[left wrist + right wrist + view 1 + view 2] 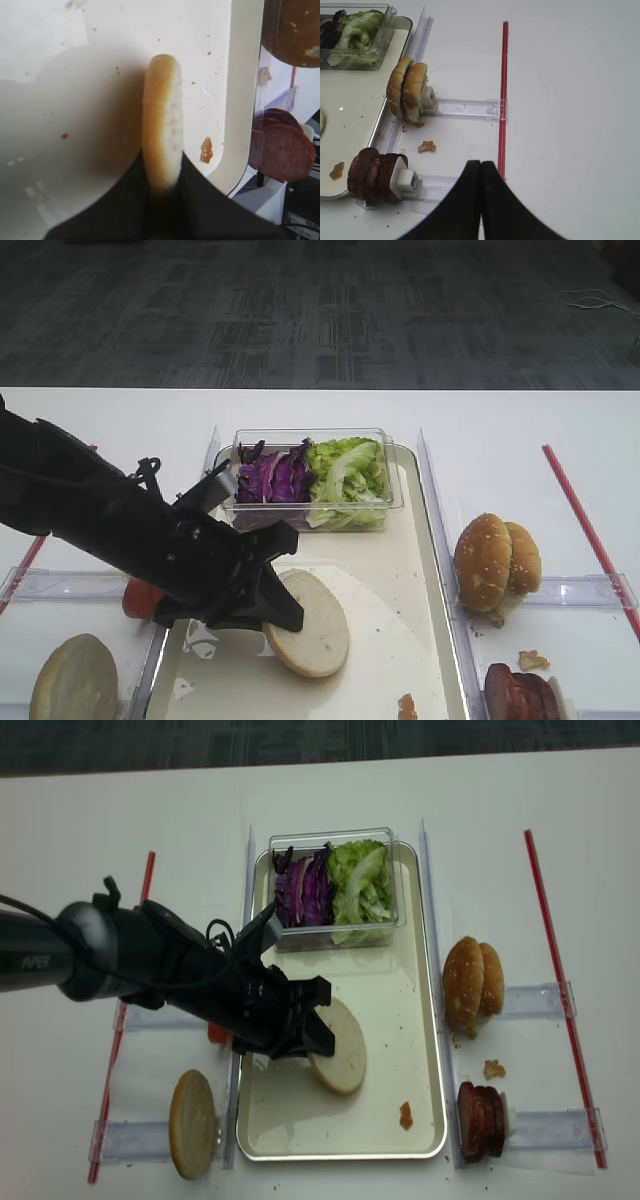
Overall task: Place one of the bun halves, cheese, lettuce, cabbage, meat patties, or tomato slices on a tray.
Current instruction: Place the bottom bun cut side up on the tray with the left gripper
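Observation:
My left gripper (283, 612) (162, 167) is shut on a pale bun half (312, 625) (161, 125) (340, 1050), gripping its rim. The bun hangs tilted just over the cream floor of the tray (395, 560) (400, 1020) (100, 40). Green lettuce (347, 470) and purple cabbage (270, 476) fill a clear box at the tray's far end. Meat patties (372, 176) (480, 1120) stand on edge right of the tray. Red tomato slices (140, 598) peek out behind my left arm. Cheese is out of view. My right gripper (481, 166) is shut and empty above the white table.
Two sesame buns (495, 560) (409, 91) stand in a clear holder right of the tray. Another plain bun half (75, 680) (193, 1123) sits left of the tray's near corner. Red strips (504, 100) and clear rails lie on the table. Crumbs (426, 146) are scattered.

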Available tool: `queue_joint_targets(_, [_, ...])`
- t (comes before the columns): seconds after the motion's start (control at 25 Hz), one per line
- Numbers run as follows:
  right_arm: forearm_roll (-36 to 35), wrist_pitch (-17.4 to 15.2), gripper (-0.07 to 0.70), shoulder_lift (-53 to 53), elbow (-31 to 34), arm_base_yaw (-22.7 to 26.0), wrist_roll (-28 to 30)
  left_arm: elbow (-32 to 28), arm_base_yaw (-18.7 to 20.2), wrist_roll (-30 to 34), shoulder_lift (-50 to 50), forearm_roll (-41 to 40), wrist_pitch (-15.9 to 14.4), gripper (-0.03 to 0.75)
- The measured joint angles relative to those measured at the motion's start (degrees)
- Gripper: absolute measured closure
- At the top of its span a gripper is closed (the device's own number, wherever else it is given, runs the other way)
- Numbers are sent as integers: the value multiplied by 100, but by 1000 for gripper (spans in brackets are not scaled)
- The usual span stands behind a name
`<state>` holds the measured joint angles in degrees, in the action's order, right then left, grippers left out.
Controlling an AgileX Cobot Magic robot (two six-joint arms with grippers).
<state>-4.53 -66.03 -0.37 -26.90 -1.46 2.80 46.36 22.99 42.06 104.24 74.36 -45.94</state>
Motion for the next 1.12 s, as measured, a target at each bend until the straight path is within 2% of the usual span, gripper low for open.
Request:
queue_joint_targets(0.36, [0, 0, 400, 0, 0, 0, 0, 0, 0, 0, 8, 0, 0, 649])
queue_joint_targets(0.72, [0, 0, 400, 0, 0, 0, 0, 0, 0, -52, 8, 0, -10, 525])
queue_joint_targets(1.12, [0, 0, 400, 0, 0, 0, 0, 0, 0, -164, 8, 0, -10, 511])
